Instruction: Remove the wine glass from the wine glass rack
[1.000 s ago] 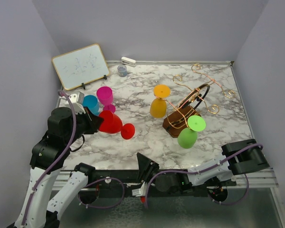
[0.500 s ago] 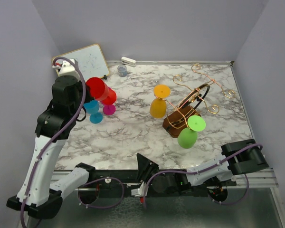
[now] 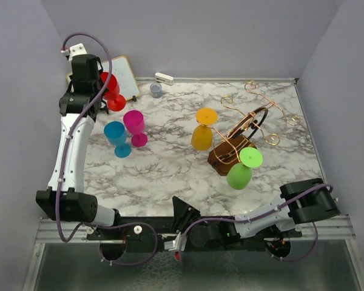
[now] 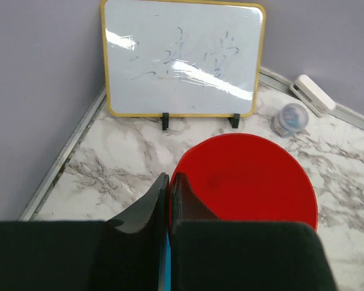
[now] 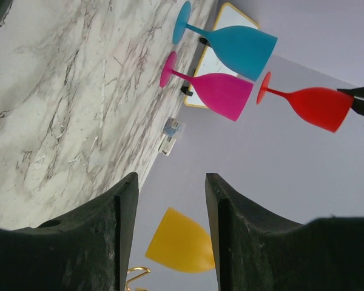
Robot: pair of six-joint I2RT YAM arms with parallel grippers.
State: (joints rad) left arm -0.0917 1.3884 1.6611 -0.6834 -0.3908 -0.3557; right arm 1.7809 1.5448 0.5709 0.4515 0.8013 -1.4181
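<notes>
Two glasses hang by their feet from the copper wire arms of the wine glass rack [image 3: 250, 124] at about three o'clock on the table [image 3: 170, 176]: the yellow glass [image 3: 201, 138] and the green glass [image 3: 239, 176]. The action is far away at ten o'clock! The red wine glass [image 3: 112, 91] is off the rack and up in the air, well apart from it, in front of the whiteboard [image 4: 182, 57]. The left gripper [image 4: 169, 185] has it, fingers pinched together on the thin wall of the bowl at its rim. By the look of it this is the carry-and-set-down step. The next move calls for a level descent so the round foot lands flat on the marble, with room kept from the blue glass [image 3: 116, 134] and the magenta glass [image 3: 134, 123] standing just beside each other at nine o'clock. These look like smooth, matte, opaque plastic, with slim stems and wide feet, so a tilt could tip them. The right gripper [image 5: 170, 182] rests low at six o'clock, jaws parted and holding nothing.
</notes>
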